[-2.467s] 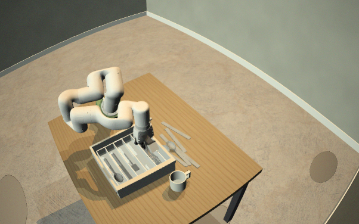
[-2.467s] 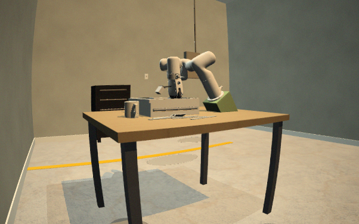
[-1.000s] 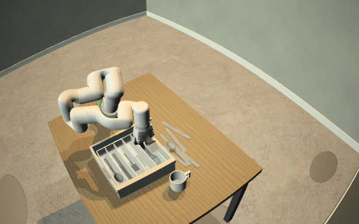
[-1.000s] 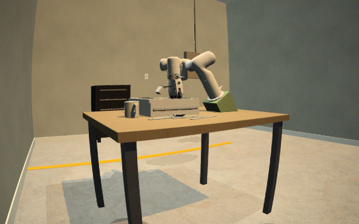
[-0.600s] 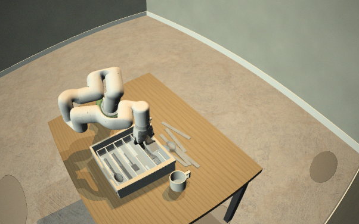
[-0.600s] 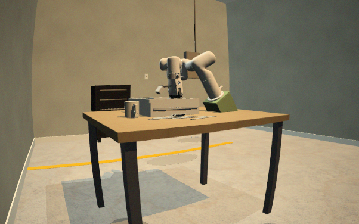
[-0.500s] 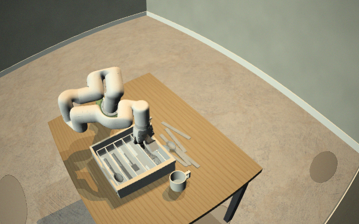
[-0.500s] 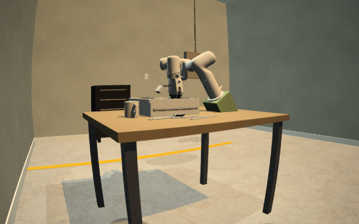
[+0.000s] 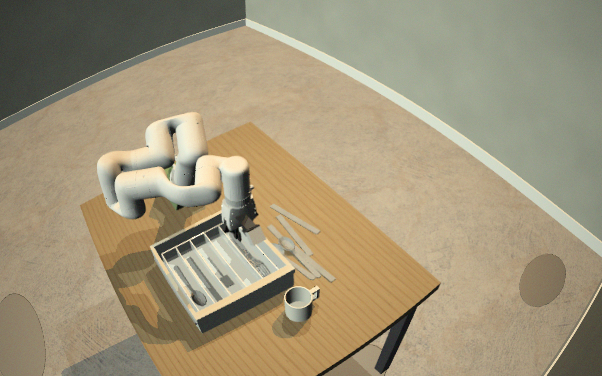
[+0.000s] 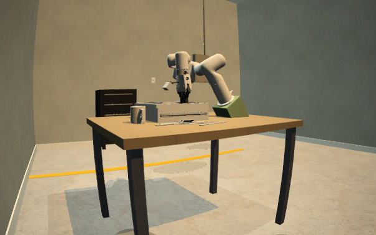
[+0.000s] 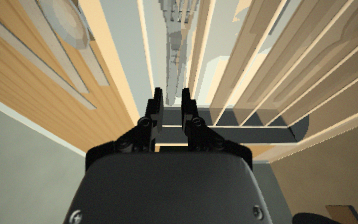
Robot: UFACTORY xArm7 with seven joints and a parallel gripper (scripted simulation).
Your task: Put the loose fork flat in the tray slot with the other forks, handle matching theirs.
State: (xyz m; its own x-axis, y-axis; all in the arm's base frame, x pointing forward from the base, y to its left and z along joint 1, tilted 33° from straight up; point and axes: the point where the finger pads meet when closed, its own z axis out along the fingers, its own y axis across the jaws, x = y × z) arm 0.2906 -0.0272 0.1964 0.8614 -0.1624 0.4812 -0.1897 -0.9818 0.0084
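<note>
The wooden cutlery tray [image 9: 247, 301] [image 10: 179, 112] [image 11: 241, 134] stands on the table. Its second slot from the right holds the forks [image 9: 258, 261] [image 11: 175, 45], lying flat and stacked lengthwise; I cannot tell the separate forks apart. My gripper [image 9: 239, 231] [image 10: 183, 100] [image 11: 172, 97] hangs over the back end of that slot, just above the fork handles. Its fingers stand a little apart with nothing between them. In the wrist view the fork handles run straight on below the gap between the fingertips.
Other slots hold a spoon [image 9: 193, 291] and a knife [image 9: 206, 279]. Loose knives [image 9: 294, 218] and a spoon [image 9: 287, 245] [image 11: 66, 20] lie on the table right of the tray. A mug [image 9: 298, 303] [image 10: 137, 114] stands by the tray's front corner. The green robot base [image 10: 230, 107] is behind.
</note>
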